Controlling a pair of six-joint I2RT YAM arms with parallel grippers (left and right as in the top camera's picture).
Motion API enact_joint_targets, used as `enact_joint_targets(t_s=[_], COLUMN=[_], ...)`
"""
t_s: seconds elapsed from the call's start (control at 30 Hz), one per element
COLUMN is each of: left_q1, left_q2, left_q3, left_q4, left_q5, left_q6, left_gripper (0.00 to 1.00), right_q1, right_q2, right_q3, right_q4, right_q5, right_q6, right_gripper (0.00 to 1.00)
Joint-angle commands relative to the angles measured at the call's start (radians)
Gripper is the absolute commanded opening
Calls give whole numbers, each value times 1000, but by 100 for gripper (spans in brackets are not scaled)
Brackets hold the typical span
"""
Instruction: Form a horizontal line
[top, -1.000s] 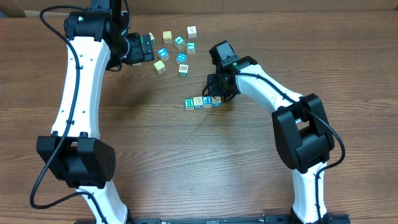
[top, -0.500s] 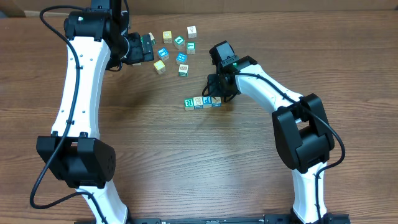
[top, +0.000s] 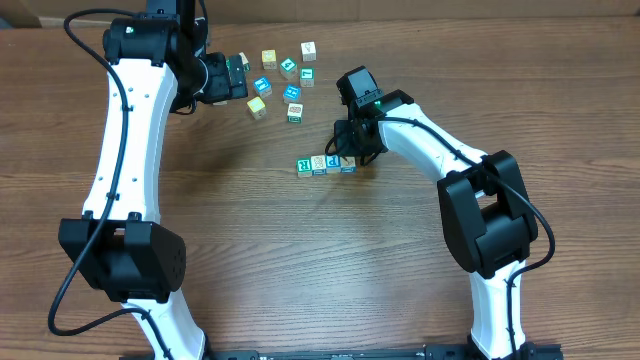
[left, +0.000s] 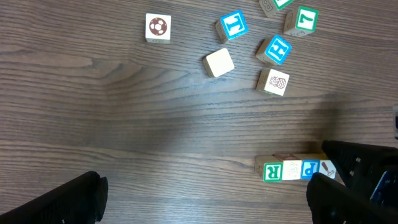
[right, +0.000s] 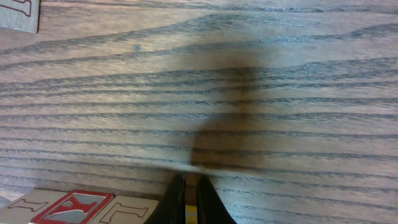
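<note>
at mid-table, the row of four letter cubes (top: 326, 164) sits with the right gripper (top: 349, 152) pinched shut at its end, left gripper (top: 243, 72) wide open; a careless pull-away could skew the end cube (top: 348, 161).

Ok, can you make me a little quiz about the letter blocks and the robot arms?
1. True or false: the left end effector is open.
2. Which letter is at the left end of the row, seen from the left wrist view? A) R B) T C) H
3. How many cubes make up the row?
Key: 1 true; 2 A; 3 four.
</note>
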Motion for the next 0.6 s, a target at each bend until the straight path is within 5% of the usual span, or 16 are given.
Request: enact_joint_targets(t_s=[0.0, 0.57], left_q1=[-2, -2], left_q2=[5, 5], left_q3=[6, 6], left_q4=[0, 0], left_q5=[-6, -6], left_q6=[-10, -10], left_gripper=[100, 100], right_q1=[0, -19], right_q2=[10, 10], right_q3=[-2, 19], right_q4=[1, 66], right_q5=[-2, 80], right_q6=[-13, 26], right_gripper=[4, 5])
